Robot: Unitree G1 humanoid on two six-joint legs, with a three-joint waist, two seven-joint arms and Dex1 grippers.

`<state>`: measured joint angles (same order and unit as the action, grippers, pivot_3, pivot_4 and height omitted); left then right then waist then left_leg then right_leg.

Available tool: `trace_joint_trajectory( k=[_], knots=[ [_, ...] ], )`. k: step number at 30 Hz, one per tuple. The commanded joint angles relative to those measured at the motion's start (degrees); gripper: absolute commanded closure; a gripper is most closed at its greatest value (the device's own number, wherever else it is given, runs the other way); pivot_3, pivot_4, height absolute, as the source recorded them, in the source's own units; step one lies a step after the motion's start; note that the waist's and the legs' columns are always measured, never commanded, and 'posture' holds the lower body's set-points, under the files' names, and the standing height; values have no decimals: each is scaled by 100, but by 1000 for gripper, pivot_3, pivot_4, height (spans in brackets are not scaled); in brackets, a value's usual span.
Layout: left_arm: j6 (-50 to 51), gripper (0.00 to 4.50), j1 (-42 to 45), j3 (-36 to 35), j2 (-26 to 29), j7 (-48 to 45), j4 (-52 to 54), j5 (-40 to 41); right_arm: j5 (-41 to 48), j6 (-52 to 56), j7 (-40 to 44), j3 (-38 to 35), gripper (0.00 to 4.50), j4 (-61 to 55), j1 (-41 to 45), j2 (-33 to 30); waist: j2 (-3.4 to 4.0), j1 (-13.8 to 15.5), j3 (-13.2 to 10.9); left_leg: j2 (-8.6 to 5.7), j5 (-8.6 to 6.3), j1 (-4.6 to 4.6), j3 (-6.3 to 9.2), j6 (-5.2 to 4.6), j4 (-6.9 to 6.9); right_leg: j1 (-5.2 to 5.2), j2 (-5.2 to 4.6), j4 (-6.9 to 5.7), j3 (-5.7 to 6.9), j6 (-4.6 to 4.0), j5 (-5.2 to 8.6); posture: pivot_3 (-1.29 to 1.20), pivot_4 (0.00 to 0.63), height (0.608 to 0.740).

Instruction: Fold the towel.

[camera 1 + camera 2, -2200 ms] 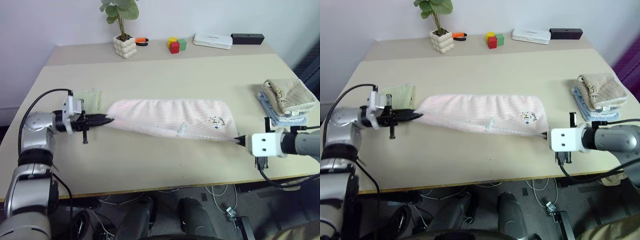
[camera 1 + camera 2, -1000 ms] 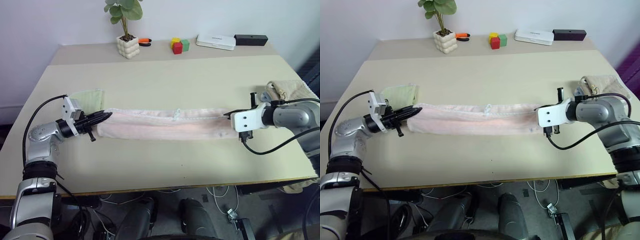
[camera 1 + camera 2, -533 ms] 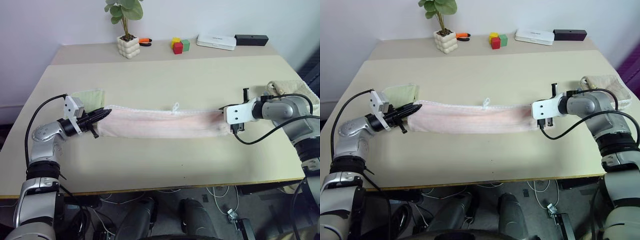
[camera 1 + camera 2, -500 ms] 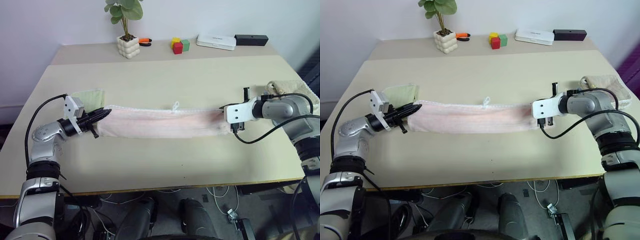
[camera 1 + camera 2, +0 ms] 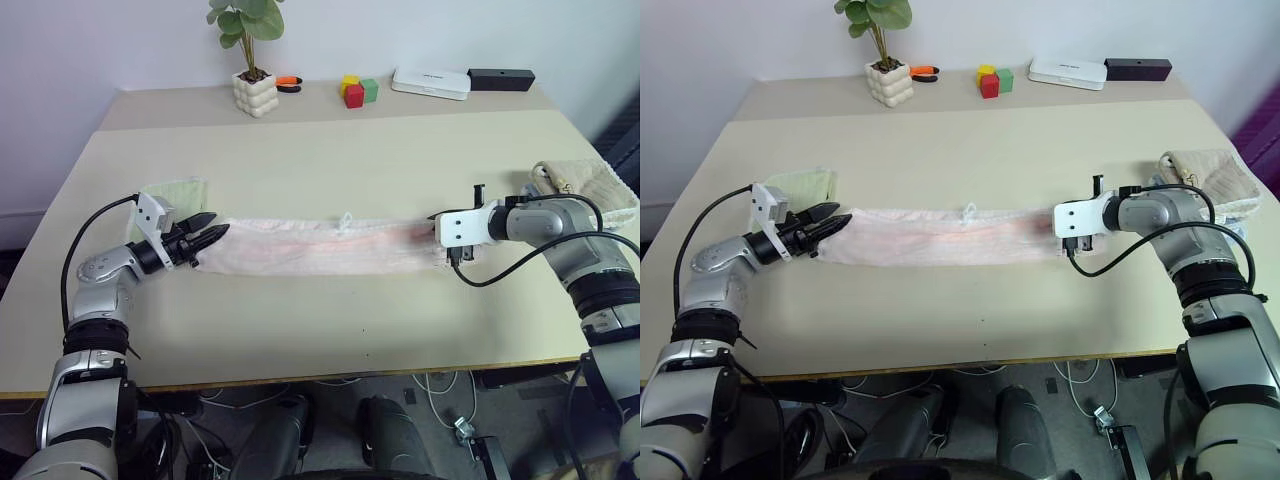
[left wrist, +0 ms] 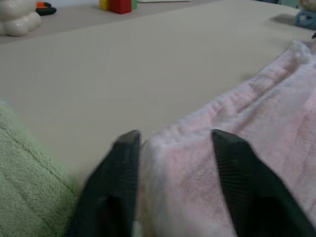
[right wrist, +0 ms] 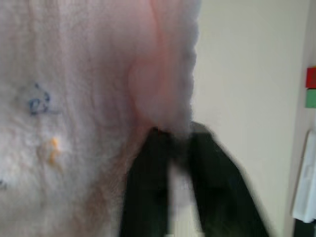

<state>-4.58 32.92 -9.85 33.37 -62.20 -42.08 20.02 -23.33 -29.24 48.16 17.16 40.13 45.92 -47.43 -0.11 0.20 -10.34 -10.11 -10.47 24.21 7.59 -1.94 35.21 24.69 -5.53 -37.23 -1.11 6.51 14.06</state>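
Observation:
The pale pink towel (image 5: 320, 245) lies on the table as a long narrow strip, folded lengthwise, with a small loop at its far edge. At the strip's left end, my left gripper (image 5: 213, 238) is open. In the left wrist view its fingers (image 6: 126, 148) straddle that end of the towel (image 6: 197, 163) without pinching it. My right gripper (image 5: 1056, 228) is at the strip's right end. In the right wrist view its blurred fingers (image 7: 148, 158) stand slightly apart, with the towel's folded edge (image 7: 168, 89) over their tips.
A light green cloth (image 5: 175, 193) lies just behind the left gripper. A stack of folded cloths (image 5: 585, 185) sits at the table's right edge. Along the back stand a potted plant (image 5: 250, 92), coloured blocks (image 5: 354, 90), a white box (image 5: 430, 82) and a black box (image 5: 502, 78).
Both grippers were shut on the towel's ends and have now parted their fingers. The right hand has moved in towards the left. The strip lies slacker on the table.

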Motion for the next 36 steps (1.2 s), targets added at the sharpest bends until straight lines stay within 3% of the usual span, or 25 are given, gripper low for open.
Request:
trace_joint_trajectory(
  k=[1,2,4,5,16,22,25,27,28,31,36],
  knots=[
    [-85,227,156,-135,21,-12,106,55,109,28,-131,-167,1698,-49,159,-16,0,0,0,0,0,0,0,0,0,0,0,0,0,0,0,0,150,740],
    [-140,0,172,-154,17,-2,98,55,115,25,-143,-167,1221,-50,157,-14,0,1,0,0,0,0,0,0,0,0,0,0,1,0,0,0,150,740],
    [-258,0,203,-175,22,113,68,-2,52,19,-240,-152,137,-60,159,-28,0,1,0,0,0,0,0,0,0,0,0,0,1,0,0,0,150,740],
    [-391,0,224,-180,20,183,44,-48,27,67,-293,-154,59,-45,165,-24,0,0,0,0,-1,0,0,-1,0,0,0,0,1,0,0,0,150,740],
    [-603,0,422,-398,-172,578,148,113,-64,1062,-1460,-408,59,318,185,115,-1,9,0,-1,1,0,0,1,0,-1,-1,0,0,0,0,0,150,740],
    [-416,0,385,-460,-168,561,329,242,228,1361,-1153,-612,59,-488,-383,-97,1,0,1,-1,3,0,1,0,1,-1,-1,0,0,0,0,0,150,740],
    [-255,0,461,-569,-140,671,450,365,975,1848,-1171,-1261,59,-1147,-600,51,0,-3,1,-2,2,-1,1,-1,2,-1,-1,-2,-1,1,-1,0,150,740],
    [54,0,488,-644,-175,776,648,533,2197,2666,-1004,-1939,59,-1883,-744,547,0,-19,1,-2,-2,0,2,-10,0,-1,-1,-2,-1,1,-1,0,150,740],
    [214,245,488,-679,-205,805,774,629,2696,3060,-967,-2208,16,-2232,-811,772,-3,-47,1,-1,-3,-1,4,-21,0,-1,-1,-2,-1,1,-1,0,150,740],
    [965,1297,366,-722,-462,1180,1660,1052,3832,4336,-1033,-2567,829,-3594,-1322,1454,-7,-79,4,0,-6,0,14,-31,0,-4,0,-2,3,1,-1,0,150,740],
    [1715,3917,85,-399,-1209,1991,2982,1229,4261,5149,-1790,-2511,3379,-4662,-2037,2451,-7,-63,6,-6,-6,1,22,-34,7,-15,1,3,-1,3,-1,0,150,740]
  ],
)
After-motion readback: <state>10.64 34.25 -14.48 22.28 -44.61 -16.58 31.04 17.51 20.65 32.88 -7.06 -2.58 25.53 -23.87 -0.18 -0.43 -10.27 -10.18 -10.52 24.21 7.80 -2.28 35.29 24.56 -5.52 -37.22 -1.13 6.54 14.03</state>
